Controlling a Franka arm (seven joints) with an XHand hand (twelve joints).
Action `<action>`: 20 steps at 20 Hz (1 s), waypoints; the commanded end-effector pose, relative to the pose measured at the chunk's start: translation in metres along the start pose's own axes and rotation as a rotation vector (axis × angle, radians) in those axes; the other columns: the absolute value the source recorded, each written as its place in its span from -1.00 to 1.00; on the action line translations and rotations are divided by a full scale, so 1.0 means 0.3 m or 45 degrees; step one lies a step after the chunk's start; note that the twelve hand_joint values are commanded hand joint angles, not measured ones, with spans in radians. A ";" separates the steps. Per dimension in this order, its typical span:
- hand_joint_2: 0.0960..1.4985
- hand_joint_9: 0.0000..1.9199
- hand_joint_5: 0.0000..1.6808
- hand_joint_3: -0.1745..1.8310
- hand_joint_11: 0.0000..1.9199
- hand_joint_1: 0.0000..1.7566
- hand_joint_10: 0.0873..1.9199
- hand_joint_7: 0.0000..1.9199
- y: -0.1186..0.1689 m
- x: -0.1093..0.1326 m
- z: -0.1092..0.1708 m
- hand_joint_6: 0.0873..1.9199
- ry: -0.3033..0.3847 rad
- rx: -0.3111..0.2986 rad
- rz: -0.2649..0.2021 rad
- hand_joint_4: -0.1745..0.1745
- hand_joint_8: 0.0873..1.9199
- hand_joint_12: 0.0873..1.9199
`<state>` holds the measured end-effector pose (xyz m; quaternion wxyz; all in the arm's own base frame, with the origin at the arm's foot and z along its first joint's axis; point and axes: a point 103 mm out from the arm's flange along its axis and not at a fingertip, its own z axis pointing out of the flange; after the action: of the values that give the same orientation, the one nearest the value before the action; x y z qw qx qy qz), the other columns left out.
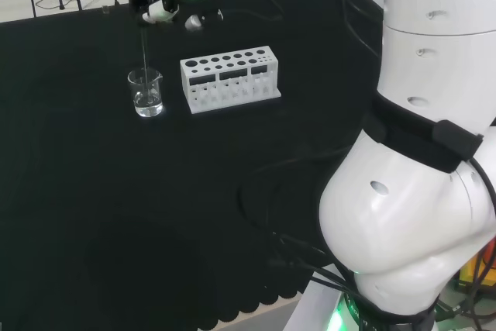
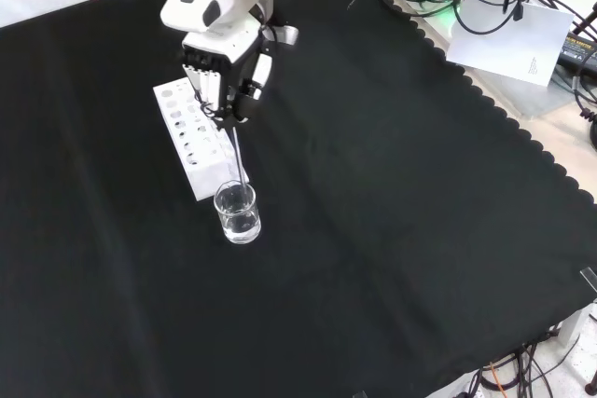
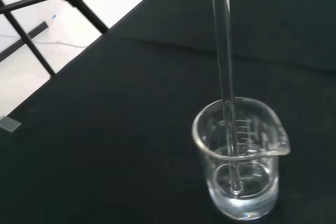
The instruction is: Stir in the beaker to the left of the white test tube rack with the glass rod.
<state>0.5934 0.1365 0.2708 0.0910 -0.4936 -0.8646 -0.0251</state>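
**A:** Where's the beaker [image 1: 146, 92]?

**B:** In the head view it stands on the black cloth [image 1: 116, 215] at about nine o'clock from the white rack [image 1: 229, 77], just beside it but apart. In the front view it sits at roughly five o'clock from the rack's near end. There is a little clear liquid in the bottom.

**A:** And the glass rod [image 3: 227, 77]?

**B:** It stands nearly upright in the beaker. The wrist view shows its rounded tip down in the liquid, at or close to the floor of the glass; I can't tell whether it touches.

**A:** What is the hand [image 2: 224, 67] doing?

**B:** Its fingers are curled round the rod's upper end, pinching it, directly above the beaker.

**A:** How will these things handle?

**B:** My guess is that the rod is stiff, light, smooth and brittle. It won't bend, so any sideways knock goes straight into the beaker wall. Glass on glass slips and chips. The beaker looks thin-walled and light with so little liquid in it, so a push at the rim could slide it or tip it.

**A:** So the hold is right?

**B:** High on the rod seems sensible, since it keeps the fingers clear of the rim. The circles should probably be small and kept to the middle.
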 end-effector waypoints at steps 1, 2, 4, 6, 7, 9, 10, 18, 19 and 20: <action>0.39 0.63 0.24 -0.83 0.70 0.47 -0.22 0.19 0.029 0.040 0.020 -0.43 -0.016 0.014 -0.032 -1.00 0.05 -0.60; 0.39 0.63 0.24 -0.83 0.70 0.47 -0.22 0.19 0.040 0.030 0.023 -0.43 -0.019 0.017 -0.030 -1.00 0.05 -0.60; 0.39 0.63 0.24 -0.83 0.70 0.47 -0.22 0.19 0.065 0.002 0.024 -0.43 -0.017 0.016 -0.025 -1.00 0.05 -0.60; 0.39 0.63 0.24 -0.83 0.70 0.47 -0.21 0.19 0.089 -0.023 0.017 -0.43 -0.021 0.009 -0.034 -1.00 0.05 -0.60; 0.39 0.63 0.24 -0.83 0.70 0.47 -0.21 0.19 0.098 -0.034 0.013 -0.43 -0.023 0.005 -0.038 -1.00 0.05 -0.60; 0.39 0.63 0.24 -0.83 0.70 0.47 -0.21 0.19 0.115 -0.060 0.004 -0.43 -0.028 -0.004 -0.038 -1.00 0.05 -0.60; 0.39 0.63 0.24 -0.83 0.70 0.47 -0.21 0.19 0.119 -0.071 0.000 -0.43 -0.030 -0.007 -0.037 -1.00 0.05 -0.60; 0.39 0.63 0.24 -0.83 0.70 0.47 -0.21 0.19 0.069 -0.120 -0.034 -0.43 -0.028 -0.035 0.008 -1.00 0.05 -0.59; 0.39 0.63 0.24 -0.83 0.70 0.47 -0.21 0.19 0.055 -0.119 -0.034 -0.43 -0.030 -0.033 0.014 -1.00 0.05 -0.59; 0.39 0.63 0.24 -0.83 0.70 0.47 -0.21 0.19 0.039 -0.118 -0.032 -0.43 -0.032 -0.030 0.020 -1.00 0.05 -0.59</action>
<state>0.6373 0.1290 0.2686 0.0759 -0.4901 -0.8679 -0.0274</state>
